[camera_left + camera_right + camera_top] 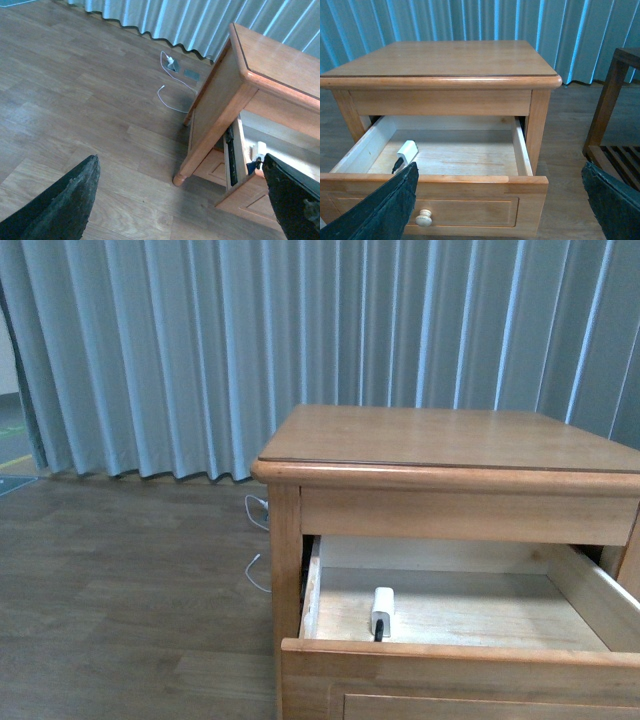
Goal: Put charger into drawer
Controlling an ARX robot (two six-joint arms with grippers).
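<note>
The placing step looks done. The charger (407, 150) lies on the drawer (470, 210) floor, ahead of the right claw (500, 167) and apart from it, touched by neither finger. Its white block rests near the front wall with the black cable running off it. The right claw is spread wide and holds nothing. The left claw (180, 160) is also wide and empty, hanging off to the side of the nightstand (280, 60), well apart from the charger.

The drawer is pulled far out, with its knob (423, 217) just below the right claw. The task asks only that the charger go inside, so I judge that little is left. If the drawer is to be shut, the next move calls for a flat push on the front panel with the cable clear of the rim.

The nightstand top is bare, smooth wood. It stands on a plank floor (120, 580) before a pale blue curtain (200, 340). A thin white cord (172, 100) lies on the floor beyond the left claw, and a dark wooden rack (610, 100) stands beside the right.
</note>
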